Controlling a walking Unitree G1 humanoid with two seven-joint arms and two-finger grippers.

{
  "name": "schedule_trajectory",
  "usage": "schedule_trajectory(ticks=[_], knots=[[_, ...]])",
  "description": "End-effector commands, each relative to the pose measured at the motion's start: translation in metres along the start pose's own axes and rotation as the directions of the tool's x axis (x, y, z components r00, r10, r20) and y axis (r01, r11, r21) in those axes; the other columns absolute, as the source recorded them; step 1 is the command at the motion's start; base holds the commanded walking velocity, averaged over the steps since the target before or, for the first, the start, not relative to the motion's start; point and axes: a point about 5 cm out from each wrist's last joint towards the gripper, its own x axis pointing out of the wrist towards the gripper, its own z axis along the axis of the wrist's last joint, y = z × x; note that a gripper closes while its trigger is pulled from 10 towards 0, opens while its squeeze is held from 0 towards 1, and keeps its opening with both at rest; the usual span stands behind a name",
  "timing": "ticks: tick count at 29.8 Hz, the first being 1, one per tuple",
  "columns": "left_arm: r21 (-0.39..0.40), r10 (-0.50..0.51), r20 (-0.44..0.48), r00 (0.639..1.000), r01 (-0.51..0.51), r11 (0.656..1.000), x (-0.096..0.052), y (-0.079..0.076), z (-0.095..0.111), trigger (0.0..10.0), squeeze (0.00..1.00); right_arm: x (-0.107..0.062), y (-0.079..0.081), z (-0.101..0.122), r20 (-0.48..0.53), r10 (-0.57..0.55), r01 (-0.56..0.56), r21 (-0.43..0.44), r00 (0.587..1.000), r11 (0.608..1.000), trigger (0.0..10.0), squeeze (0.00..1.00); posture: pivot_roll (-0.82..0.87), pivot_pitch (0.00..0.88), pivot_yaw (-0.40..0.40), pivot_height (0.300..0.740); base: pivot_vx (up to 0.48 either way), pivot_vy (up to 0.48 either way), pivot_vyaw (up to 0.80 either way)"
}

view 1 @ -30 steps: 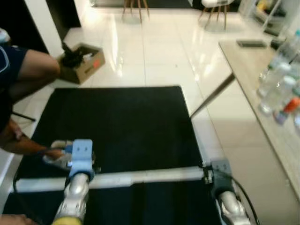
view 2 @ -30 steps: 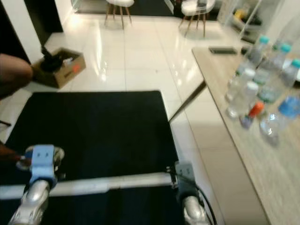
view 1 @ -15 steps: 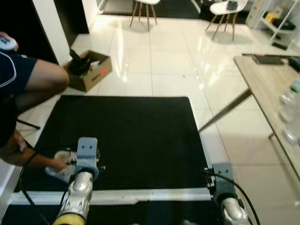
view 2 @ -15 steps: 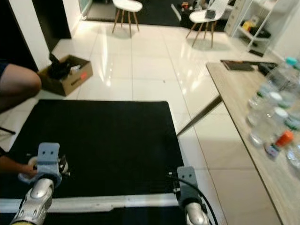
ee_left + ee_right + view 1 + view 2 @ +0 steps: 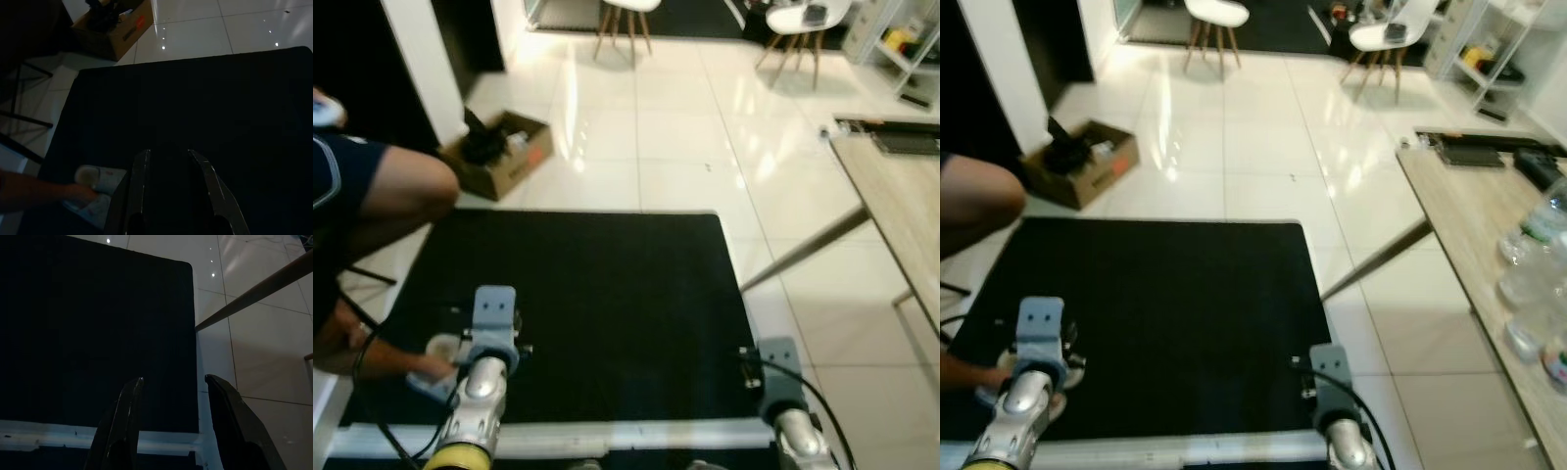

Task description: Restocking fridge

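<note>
Fingers of the left gripper point(image 5: 168, 161) stand apart, two long black blades over a flat matte black mat point(image 5: 597, 294). Nothing between them. Below and to their left a person's hand point(image 5: 421, 367) rests on a pale, rounded plastic item point(image 5: 98, 178), lying on the mat near its left edge, just beside the left fingers but not touching. Cannot tell what the item is. A bare knee point(image 5: 406, 191) of the person sits at far left.

Behind the mat: glossy white floor tiles point(image 5: 666, 117), an open brown cardboard box point(image 5: 504, 157) with dark contents, white chairs on wooden legs.

Right gripper point(image 5: 176, 391) hovers over the mat's right corner, fingers apart, empty. A white strip point(image 5: 98, 440) runs along the mat's near edge.

Far right: light wood-grain desk point(image 5: 1474, 215) on a slanted leg, with clear plastic water bottles point(image 5: 1533, 284), well apart from both grippers, and a dark flat object point(image 5: 1474, 155) at its far end.

Against half a second back: whole view has shifted, so the camera moved. Fewer bottles in frame in the right eye view; the white strip sits lower. Hand stays on the pale item.
</note>
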Motion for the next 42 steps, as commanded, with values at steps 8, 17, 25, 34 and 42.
schedule_trajectory(ticks=[8, 17, 25, 34, 42], knots=[[0.015, -0.01, -0.011, 1.0, 0.011, 1.0, -0.0012, -0.0021, -0.0029, 10.0, 0.0, -0.0009, -0.0052, -0.0033, -0.015, -0.015, 0.015, 0.004, 1.0, 1.0, 10.0, 0.0, 0.04, 0.055, -0.034, 0.74, 0.334, 0.0, 0.0], [0.017, -0.009, -0.012, 1.0, 0.01, 1.0, -0.0014, -0.0017, -0.0034, 10.0, 0.0, -0.0006, -0.005, -0.0029, -0.014, -0.015, 0.015, 0.004, 1.0, 1.0, 10.0, 0.0, 0.04, 0.055, -0.034, 0.74, 0.334, 0.0, 0.0], [0.018, -0.008, -0.015, 1.0, 0.008, 1.0, -0.0017, -0.0014, -0.0044, 10.0, 0.0, -0.0005, -0.0053, -0.0031, -0.017, -0.015, 0.015, 0.003, 1.0, 1.0, 10.0, 0.0, 0.05, 0.054, -0.035, 0.74, 0.335, 0.0, 0.0], [0.02, -0.002, -0.022, 1.0, 0.002, 1.0, -0.0018, 0.0007, -0.0054, 10.0, 0.0, -0.0006, -0.0052, -0.004, -0.023, -0.019, 0.019, 0.008, 1.0, 1.0, 10.0, 0.0, 0.05, 0.056, -0.032, 0.74, 0.198, 0.0, 0.0], [0.024, -0.001, -0.018, 1.0, 0.001, 1.0, -0.0032, 0.0034, -0.0061, 10.0, 0.0, -0.0012, -0.0046, -0.0058, -0.034, -0.024, 0.025, 0.022, 0.999, 0.999, 10.0, 0.0, 0.05, 0.058, -0.03, 0.74, 0.0, 0.0, -0.19]])
